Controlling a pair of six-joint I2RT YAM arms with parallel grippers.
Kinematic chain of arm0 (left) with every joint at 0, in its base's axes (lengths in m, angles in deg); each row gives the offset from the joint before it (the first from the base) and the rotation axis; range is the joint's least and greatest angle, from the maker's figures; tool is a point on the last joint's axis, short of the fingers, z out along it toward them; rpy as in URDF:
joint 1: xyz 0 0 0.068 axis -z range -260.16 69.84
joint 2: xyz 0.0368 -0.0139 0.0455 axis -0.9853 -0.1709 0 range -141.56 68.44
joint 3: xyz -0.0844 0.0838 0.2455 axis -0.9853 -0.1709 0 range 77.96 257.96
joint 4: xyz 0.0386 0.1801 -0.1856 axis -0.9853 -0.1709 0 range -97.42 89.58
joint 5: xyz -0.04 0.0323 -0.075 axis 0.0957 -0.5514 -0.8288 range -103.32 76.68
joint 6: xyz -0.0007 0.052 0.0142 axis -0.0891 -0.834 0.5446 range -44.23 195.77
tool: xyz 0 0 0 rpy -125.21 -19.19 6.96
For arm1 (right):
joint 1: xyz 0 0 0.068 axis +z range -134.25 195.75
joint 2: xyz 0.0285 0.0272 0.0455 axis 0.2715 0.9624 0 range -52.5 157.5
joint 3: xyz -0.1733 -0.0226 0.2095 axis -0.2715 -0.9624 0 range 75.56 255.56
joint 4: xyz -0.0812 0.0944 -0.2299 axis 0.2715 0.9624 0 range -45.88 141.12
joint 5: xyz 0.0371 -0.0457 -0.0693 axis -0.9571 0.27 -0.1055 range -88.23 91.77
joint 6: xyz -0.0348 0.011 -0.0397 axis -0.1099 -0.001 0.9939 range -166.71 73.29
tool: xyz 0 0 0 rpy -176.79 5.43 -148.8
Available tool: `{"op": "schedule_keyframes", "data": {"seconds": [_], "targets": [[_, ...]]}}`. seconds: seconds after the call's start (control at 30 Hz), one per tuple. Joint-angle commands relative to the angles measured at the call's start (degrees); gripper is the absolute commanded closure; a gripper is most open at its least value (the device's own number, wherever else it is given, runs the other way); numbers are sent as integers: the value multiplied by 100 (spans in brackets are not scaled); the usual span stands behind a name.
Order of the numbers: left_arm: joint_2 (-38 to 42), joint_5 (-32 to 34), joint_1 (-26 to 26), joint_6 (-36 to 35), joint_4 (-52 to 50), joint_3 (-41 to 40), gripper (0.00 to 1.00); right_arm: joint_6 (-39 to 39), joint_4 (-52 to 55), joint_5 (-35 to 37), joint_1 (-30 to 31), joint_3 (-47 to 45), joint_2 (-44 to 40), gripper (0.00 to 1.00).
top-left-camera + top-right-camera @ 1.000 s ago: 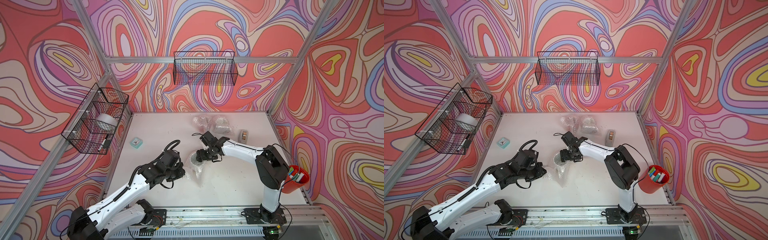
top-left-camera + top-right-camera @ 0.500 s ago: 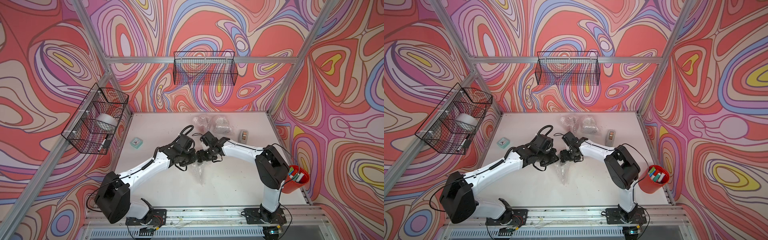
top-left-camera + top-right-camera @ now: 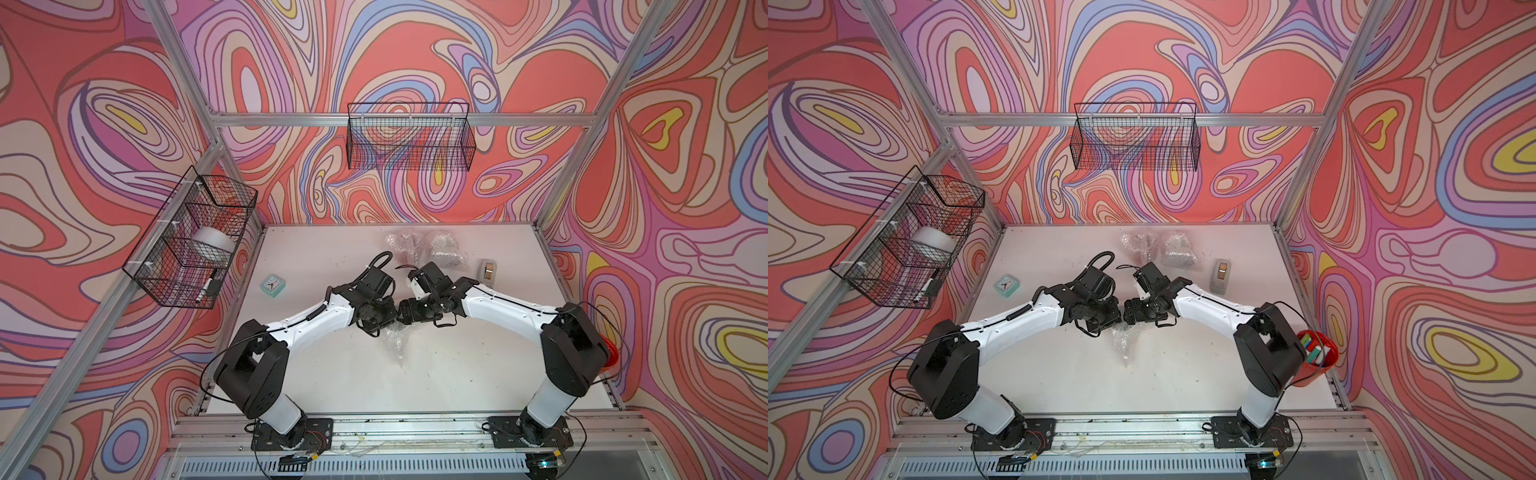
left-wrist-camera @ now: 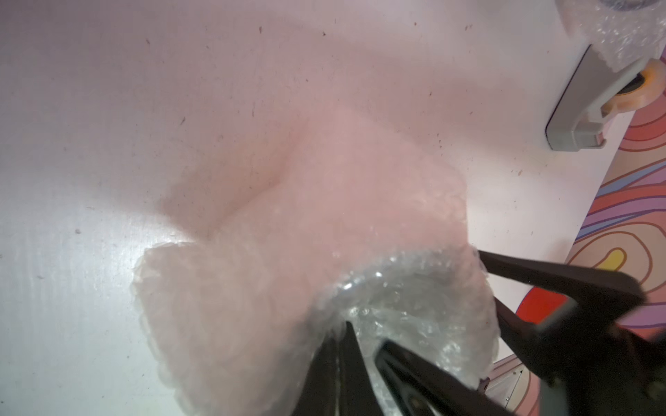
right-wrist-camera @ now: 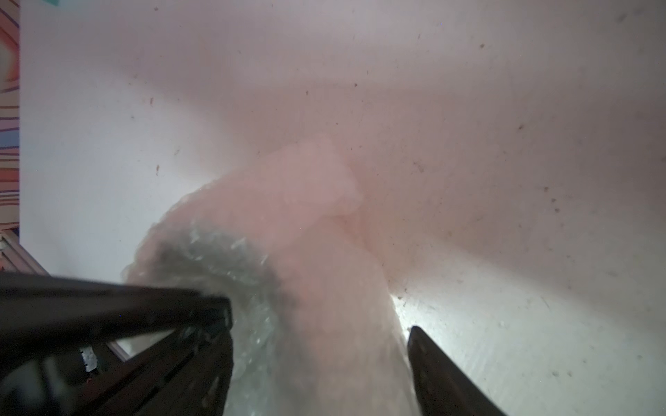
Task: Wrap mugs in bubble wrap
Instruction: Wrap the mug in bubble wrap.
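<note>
The clear, bubble-covered plastic sheet (image 3: 394, 338) lies bunched at mid-surface, between both claws. The left claw (image 4: 351, 345) is pinched closed on a fold of it. The right claw (image 5: 320, 324) stands wide, its fingers straddling the bundle. Two wrapped bundles (image 3: 424, 249) sit near the white surface's (image 3: 332, 374) far edge.

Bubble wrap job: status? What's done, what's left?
Done, apparently: two wrapped bundles sit at the back of the table. In hand: more bubble wrap bunched at centre, with the left end effector shut on it and the right end effector astride it, jaws wide, grip unclear. Left: closing this wrap. The tape dispenser lies beside the back bundles. No bare mug in view.
</note>
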Motion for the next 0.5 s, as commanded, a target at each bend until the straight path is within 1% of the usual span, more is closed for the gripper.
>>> {"op": "schedule_keyframes", "data": {"seconds": [0.0, 0.03, 0.17, 0.23, 0.37, 0.47], "targets": [[-271, 68, -34, 104, -242, 27, 100, -122, -451, 322, -30, -363, -536, 19], [-287, 67, -34, 100, -254, 39, 100, -121, -543, 317, -30, -467, -647, 17], [-324, 33, -56, 101, -273, 107, 100, 69, -1142, -22, -26, -996, -1120, 6], [-354, -5, -52, 99, -273, 137, 100, 184, -1362, -203, -21, -1200, -1269, 3], [-427, -76, -60, 118, -272, 187, 100, 440, -1723, -595, -23, -1485, -1439, 1], [-430, -87, -63, 131, -265, 197, 100, 610, -1744, -782, 0, -1494, -1368, 2]]}}
